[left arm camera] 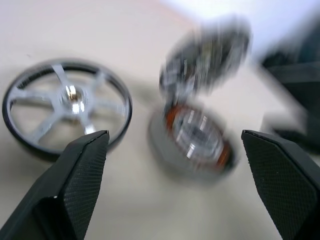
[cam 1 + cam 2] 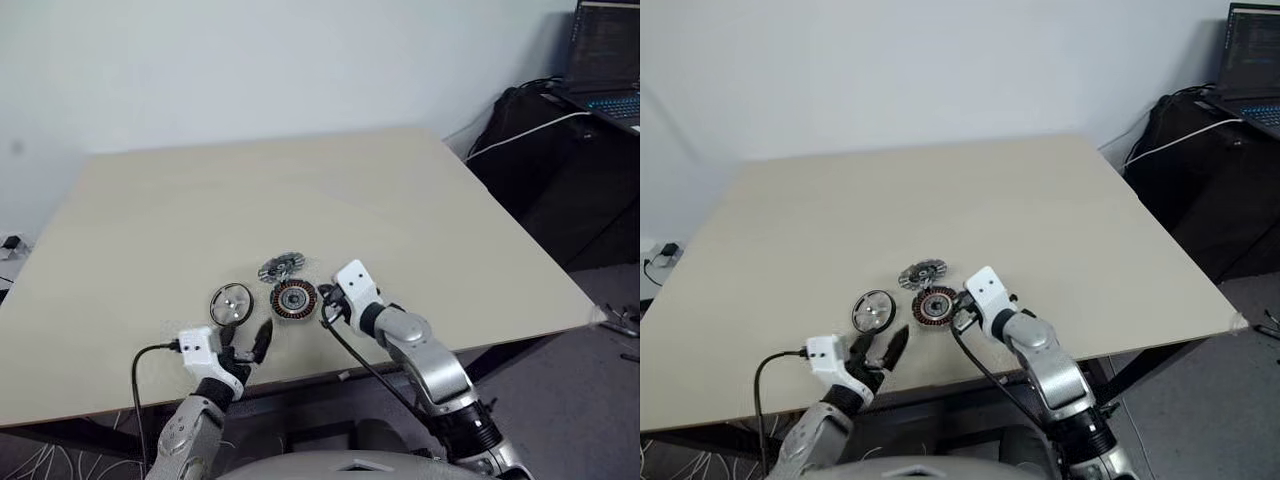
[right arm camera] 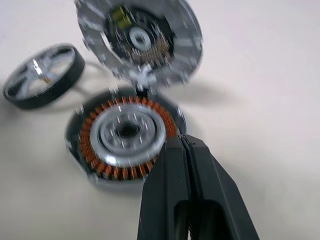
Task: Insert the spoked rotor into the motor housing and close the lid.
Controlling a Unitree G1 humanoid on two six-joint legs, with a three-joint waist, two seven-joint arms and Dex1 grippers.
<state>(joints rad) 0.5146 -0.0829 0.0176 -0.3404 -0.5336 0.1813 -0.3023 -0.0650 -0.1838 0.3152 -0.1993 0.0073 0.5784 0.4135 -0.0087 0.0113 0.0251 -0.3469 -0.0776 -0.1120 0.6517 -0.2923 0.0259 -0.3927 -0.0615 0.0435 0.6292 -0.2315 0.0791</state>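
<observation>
Left eye view: laptop well beyond table, cables beside.

The pale beige rectangular bench carries a dark-rimmed spoked silver wheel, a copper-wound round disc and a shiny silver disc just behind it.

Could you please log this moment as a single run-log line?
left hand: open, empty | right hand: shut, empty, beside motor housing | spoked rotor: on table | lid: hinged open
</observation>
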